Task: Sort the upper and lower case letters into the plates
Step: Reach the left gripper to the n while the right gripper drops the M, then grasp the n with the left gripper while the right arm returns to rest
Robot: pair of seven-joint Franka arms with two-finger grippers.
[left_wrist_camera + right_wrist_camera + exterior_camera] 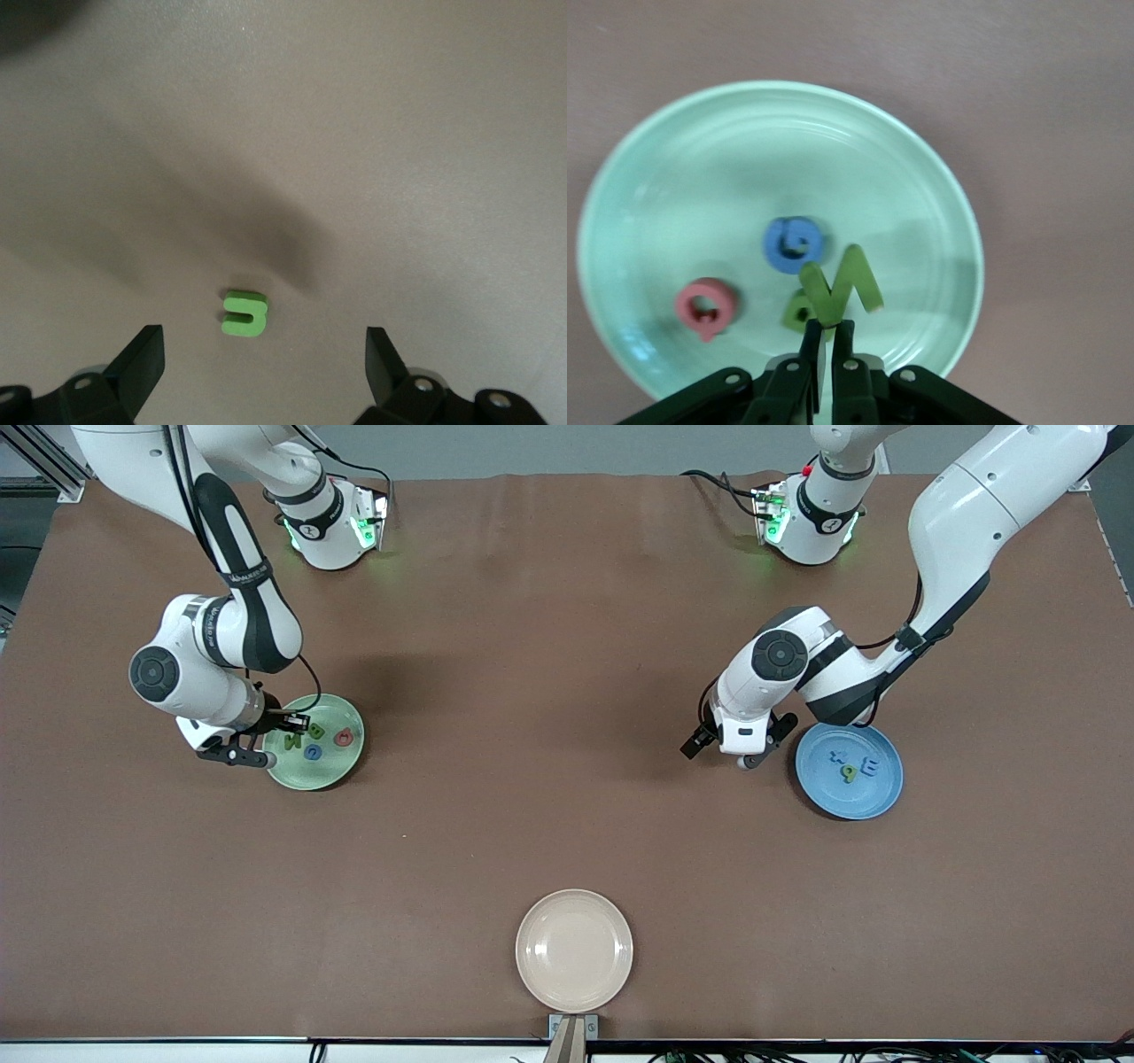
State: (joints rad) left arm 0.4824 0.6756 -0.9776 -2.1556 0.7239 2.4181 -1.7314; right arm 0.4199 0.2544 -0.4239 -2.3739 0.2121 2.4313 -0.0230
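My right gripper (831,328) is shut on a green zigzag letter (842,288) and holds it just above the pale green plate (780,88). In that plate lie a blue letter (793,243), a pink-red letter (706,305) and a green letter (799,312). In the front view this gripper (288,726) hangs over the plate (341,775) at the right arm's end. My left gripper (263,341) is open above a small green letter (244,313) that lies on the bare table. It (733,755) hovers beside the blue plate (873,802), which holds two blue letters (868,766) and a green one (849,775).
A cream-beige round plate (574,950) sits near the table's front edge, midway between the arms, with nothing in it. The brown table (532,691) stretches bare between the two coloured plates. Both arm bases stand along the top of the front view.
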